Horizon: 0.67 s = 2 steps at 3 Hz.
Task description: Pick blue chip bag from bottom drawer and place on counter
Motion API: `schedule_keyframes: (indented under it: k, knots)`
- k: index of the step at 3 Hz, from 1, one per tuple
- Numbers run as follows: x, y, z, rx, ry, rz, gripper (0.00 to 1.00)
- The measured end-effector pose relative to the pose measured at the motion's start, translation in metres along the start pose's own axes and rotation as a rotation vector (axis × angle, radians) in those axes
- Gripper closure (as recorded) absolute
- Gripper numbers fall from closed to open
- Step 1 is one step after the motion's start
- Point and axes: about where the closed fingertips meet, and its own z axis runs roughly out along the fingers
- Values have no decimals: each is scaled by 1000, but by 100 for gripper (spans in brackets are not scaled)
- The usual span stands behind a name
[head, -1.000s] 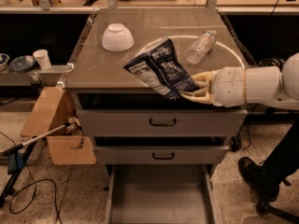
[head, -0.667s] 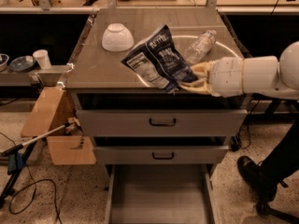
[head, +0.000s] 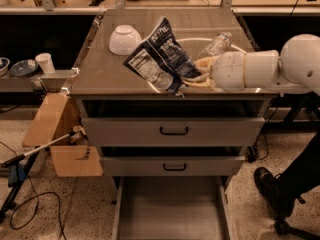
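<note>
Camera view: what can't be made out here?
Gripper, holding the bag above the counter: fingertips hidden behind the bag.
Bottle: one end hidden behind the gripper.
Bottom drawer: front cut off by the picture's lower edge.
Person: mostly beyond the right edge.

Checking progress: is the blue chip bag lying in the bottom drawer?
No: over the counter, the pincer grips the blue chip bag, high above the open bottom drawer.

The glossy grey-brown surface [head: 102, 71], marked with a thin white ring [head: 190, 39], is occupied by a white bowl [head: 125, 39] at back left and a clear plastic bottle [head: 216, 45] at back right, while the hand [head: 195, 77] is held over its front right part, clamped on the blue chip bag [head: 160, 56].
</note>
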Motion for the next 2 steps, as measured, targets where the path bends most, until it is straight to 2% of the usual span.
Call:
schedule_keyframes:
  k: [2]
  knots:
    - [29, -17, 29, -14, 54, 20, 100]
